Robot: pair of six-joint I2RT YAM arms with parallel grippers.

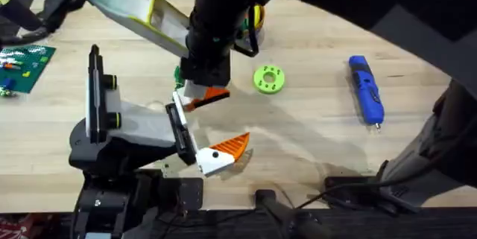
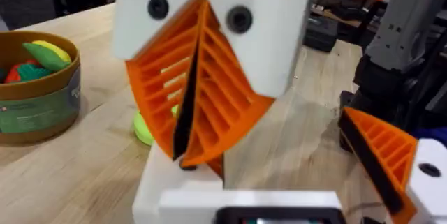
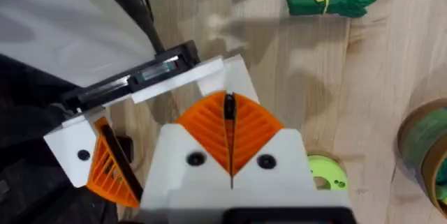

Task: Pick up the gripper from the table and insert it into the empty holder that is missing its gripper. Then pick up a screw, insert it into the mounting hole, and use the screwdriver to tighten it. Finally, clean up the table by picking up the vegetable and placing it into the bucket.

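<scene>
My right gripper reaches across the table, its orange pads shut. The gripper is mostly hidden behind them, its white base resting at the empty end of my left gripper's rail. My left gripper stands open, with one orange finger mounted at the rail's other end. The blue screwdriver lies at the right. A green vegetable lies beyond the grippers. The tan bucket holds toy vegetables. The screw is out of view.
A lime-green disc with holes lies just right of the grippers. A green toy-brick baseplate sits at the far left edge. The right arm's dark bulk hangs over the upper middle. Bare wood lies between the disc and the screwdriver.
</scene>
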